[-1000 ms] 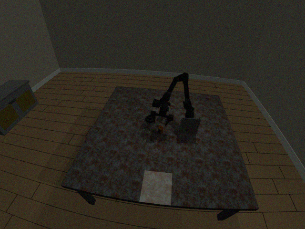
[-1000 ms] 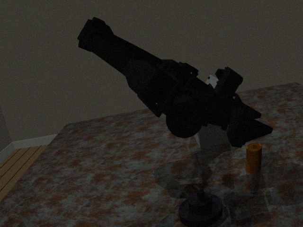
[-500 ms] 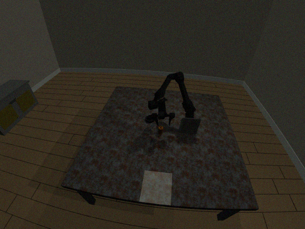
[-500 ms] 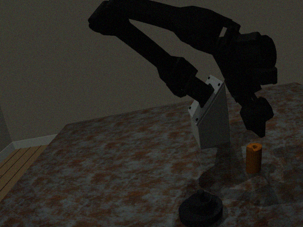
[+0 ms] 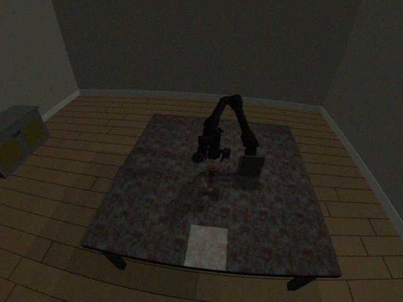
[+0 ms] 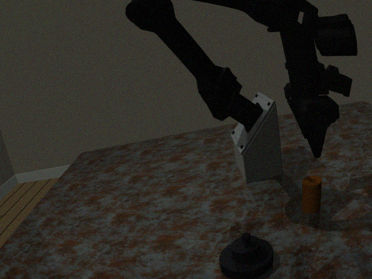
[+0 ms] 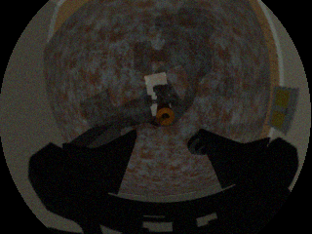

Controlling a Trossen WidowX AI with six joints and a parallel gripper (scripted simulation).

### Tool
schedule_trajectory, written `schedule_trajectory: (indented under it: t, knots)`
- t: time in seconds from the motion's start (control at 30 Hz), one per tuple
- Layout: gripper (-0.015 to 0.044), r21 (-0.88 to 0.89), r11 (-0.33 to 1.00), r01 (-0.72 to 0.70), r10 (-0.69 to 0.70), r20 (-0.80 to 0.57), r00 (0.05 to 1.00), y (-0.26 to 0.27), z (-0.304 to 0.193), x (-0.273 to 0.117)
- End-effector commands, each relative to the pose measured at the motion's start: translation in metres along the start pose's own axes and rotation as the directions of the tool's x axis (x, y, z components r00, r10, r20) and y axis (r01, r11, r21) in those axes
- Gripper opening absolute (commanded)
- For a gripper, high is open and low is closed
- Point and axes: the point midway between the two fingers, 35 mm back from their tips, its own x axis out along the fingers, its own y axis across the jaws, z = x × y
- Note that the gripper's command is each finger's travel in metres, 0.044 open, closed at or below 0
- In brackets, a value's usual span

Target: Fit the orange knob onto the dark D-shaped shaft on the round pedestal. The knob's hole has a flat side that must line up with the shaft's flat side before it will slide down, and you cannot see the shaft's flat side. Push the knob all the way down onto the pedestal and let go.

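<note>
The orange knob [image 5: 212, 171] [image 6: 311, 195] [image 7: 165, 123] stands upright on the table with its hole facing up. The dark round pedestal [image 5: 197, 158] [image 6: 246, 260] [image 7: 196, 144] stands apart from it, with its short shaft [image 6: 246, 237] upright and bare. The shaft's flat side cannot be made out. My gripper [image 5: 213, 160] [image 6: 317, 156] [image 7: 168, 133] is open and empty, fingers pointing down, above the knob and clear of it. In the wrist view the knob shows just beyond the gap between the fingertips, and the pedestal beside the right finger.
The arm's grey wedge-shaped base [image 5: 250, 166] [image 6: 264, 156] stands on the table near the knob. A pale rectangle [image 5: 206, 246] [image 7: 155, 79] lies at the table's near edge in the top view. A grey cabinet with yellow panels [image 5: 34, 133] [image 7: 282, 98] stands off the table.
</note>
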Motion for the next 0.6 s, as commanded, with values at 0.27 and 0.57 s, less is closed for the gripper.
schedule_trajectory:
  t: [0.27,0.57]
  knots:
    - [0.044,0.811,0.586,0.007,-0.005,-0.005,1.0,-0.0007,-0.0004,0.0003]
    - [0.044,0.955,0.297,0.006,-0.005,-0.005,1.0,-0.0007,-0.0004,0.0006]
